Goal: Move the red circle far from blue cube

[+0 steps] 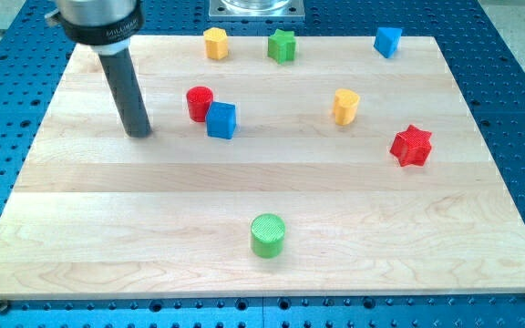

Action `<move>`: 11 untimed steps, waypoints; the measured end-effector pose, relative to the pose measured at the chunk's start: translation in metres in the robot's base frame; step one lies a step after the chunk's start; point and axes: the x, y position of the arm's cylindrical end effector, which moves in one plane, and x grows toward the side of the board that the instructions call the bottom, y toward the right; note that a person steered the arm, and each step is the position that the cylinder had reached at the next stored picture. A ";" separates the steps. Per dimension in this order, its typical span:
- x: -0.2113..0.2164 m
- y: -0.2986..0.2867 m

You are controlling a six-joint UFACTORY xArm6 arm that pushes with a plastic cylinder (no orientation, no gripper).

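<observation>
The red circle (199, 103) is a short red cylinder in the upper left part of the wooden board (108, 228). The blue cube (221, 119) sits right against it, on its lower right side. My tip (138, 133) is on the board to the left of both, about one block's width left of the red circle and slightly lower. The dark rod rises from it toward the view's top left.
A yellow block (215, 43), a green star (282, 45) and a second blue block (387, 41) line the top edge. A yellow block (344, 106) and a red star (412, 145) lie to the right. A green cylinder (267, 235) sits at the bottom middle.
</observation>
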 end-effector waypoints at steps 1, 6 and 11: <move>-0.019 0.024; -0.049 0.084; -0.065 0.070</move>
